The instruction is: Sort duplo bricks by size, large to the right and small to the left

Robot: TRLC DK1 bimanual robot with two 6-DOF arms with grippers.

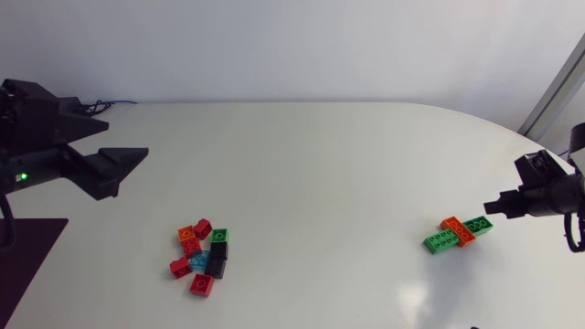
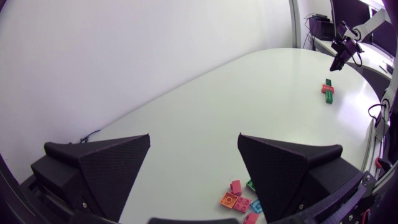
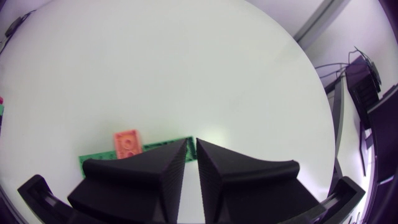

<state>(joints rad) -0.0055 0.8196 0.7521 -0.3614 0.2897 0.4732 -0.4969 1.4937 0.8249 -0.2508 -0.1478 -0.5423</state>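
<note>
Head view: long green and orange bricks (image 1: 456, 230) grouped at right. Right gripper (image 1: 488, 204), fingers pressed together, empty, sits just beside them. Small-brick cluster (image 1: 203, 259) lies well apart from them, leftward. Left gripper (image 1: 128, 172), spread and empty, is beyond that. No strays visible; sorting seemingly complete.

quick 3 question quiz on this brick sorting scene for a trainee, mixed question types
1. Fill in: seen from the head view, the small bricks sit clustered on the ____ half of the table.
2. True or false: the left gripper holds a brick between its fingers.
3. The orange brick near the right gripper lies: A) across the green bricks; B) among the small bricks; C) inside the left gripper.

Key: 1 left; 2 false, its fingers are wide open and empty; 3 A.
</note>
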